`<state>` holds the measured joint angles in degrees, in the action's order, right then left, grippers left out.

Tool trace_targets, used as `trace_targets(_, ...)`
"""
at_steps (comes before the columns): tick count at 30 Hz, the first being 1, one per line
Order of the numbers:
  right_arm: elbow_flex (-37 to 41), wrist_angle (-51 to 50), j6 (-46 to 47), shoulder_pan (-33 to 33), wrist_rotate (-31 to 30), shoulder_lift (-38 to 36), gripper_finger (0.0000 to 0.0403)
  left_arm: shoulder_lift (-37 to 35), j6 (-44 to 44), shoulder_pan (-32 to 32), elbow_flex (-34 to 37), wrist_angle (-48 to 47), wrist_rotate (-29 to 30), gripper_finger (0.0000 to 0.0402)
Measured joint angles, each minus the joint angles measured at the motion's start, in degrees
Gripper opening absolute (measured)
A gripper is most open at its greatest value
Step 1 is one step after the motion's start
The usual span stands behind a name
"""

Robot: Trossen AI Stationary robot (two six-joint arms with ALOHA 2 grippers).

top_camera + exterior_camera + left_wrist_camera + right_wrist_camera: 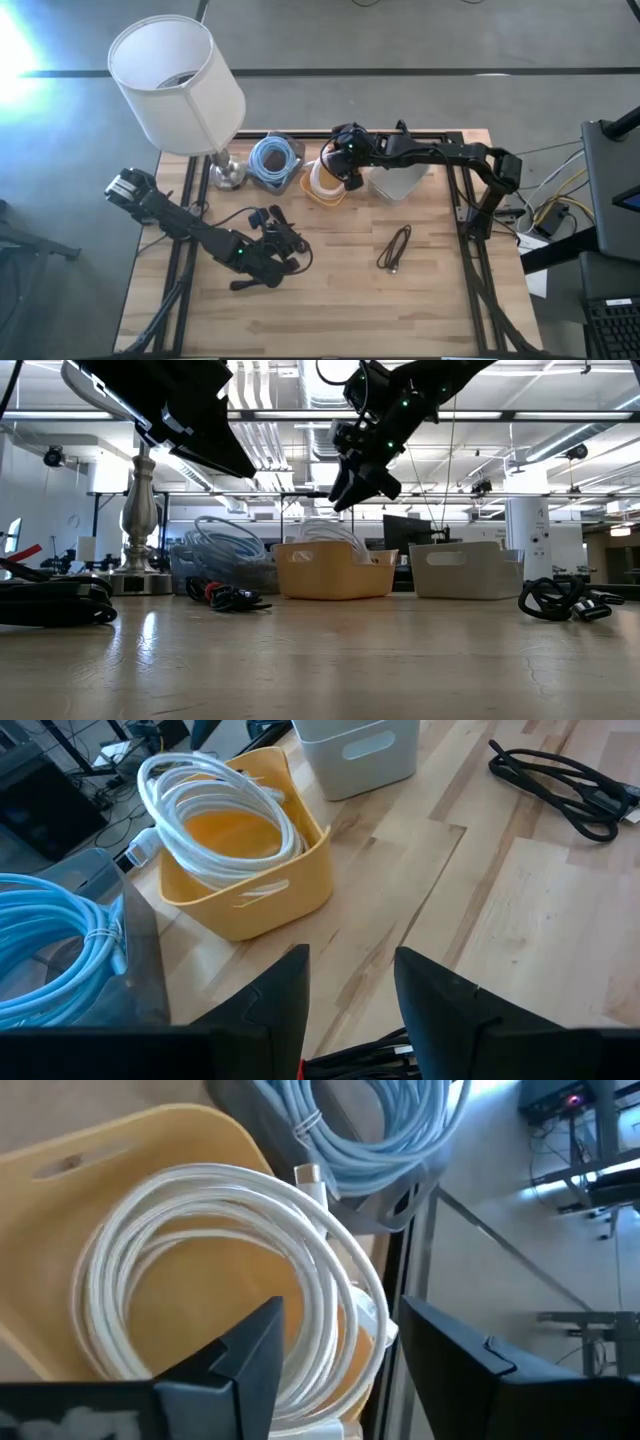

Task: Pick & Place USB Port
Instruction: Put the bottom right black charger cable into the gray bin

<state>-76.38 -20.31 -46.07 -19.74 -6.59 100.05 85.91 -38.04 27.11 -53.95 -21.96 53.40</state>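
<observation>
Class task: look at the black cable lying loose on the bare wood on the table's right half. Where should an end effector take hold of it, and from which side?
Grip the black cable across the middle of its bundle, coming straight down from above. It lies flat as a narrow, elongated coil, so the gathered strands there probably fit between the fingers, and the wood around it is bare.

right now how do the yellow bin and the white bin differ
The yellow bin holds a coiled white cable; the white bin shows nothing inside from these views. The right gripper, open, hovers over the yellow bin, not the white bin. Both are small handled tubs standing side by side at the table's far edge.
</observation>
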Motion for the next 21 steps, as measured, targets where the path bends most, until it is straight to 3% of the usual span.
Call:
trace_targets(7, 0.0, -3.1, 6.8, 3.4, -4.1, -2.0, 0.0209, 0.0, -0.1, 0.0, 0.0, 0.0, 0.0, 0.0151)
trace_targets(21, 0.9, -25.8, 40.8, 17.6, -4.0, -9.3, 0.021, 0.0, -0.2, 0.0, 0.0, 0.0, 0.0, 0.0151)
